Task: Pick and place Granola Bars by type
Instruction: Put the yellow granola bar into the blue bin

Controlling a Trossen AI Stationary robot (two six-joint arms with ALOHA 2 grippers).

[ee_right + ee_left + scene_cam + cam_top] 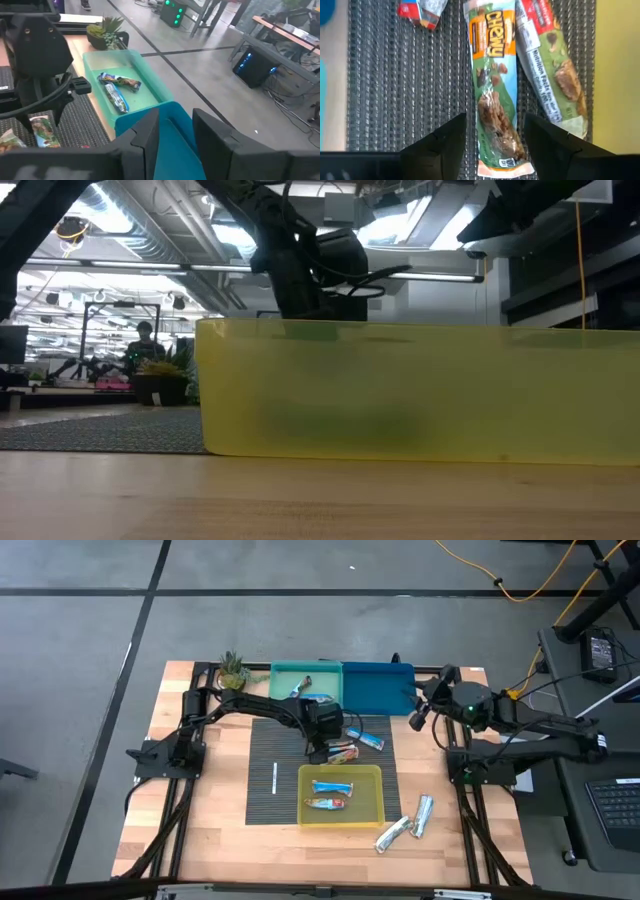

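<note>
On the dark mat, two green-and-orange Granola Bars [343, 752] lie side by side. My left gripper [495, 145] hangs open just above them, pointing steeply down. Its fingers stand either side of the bar marked Chewy [495, 100] without touching it; the second bar [552, 65] lies beside it. A blue bar [372, 740] lies close by on the mat. My right gripper [175, 132] is open and holds nothing, drawn back over the blue tray [378, 688]. Two bars [117, 90] lie in the teal tray [285, 675], two more [330, 795] in the yellow tray [375, 775].
Two silver bars [408, 825] lie on the wood near the table's front right. A thin white stick [275, 778] lies on the mat left of the yellow tray. A small plant [232, 668] stands at the back left. The yellow tray's wall [420, 390] spans the middle and right of the low view.
</note>
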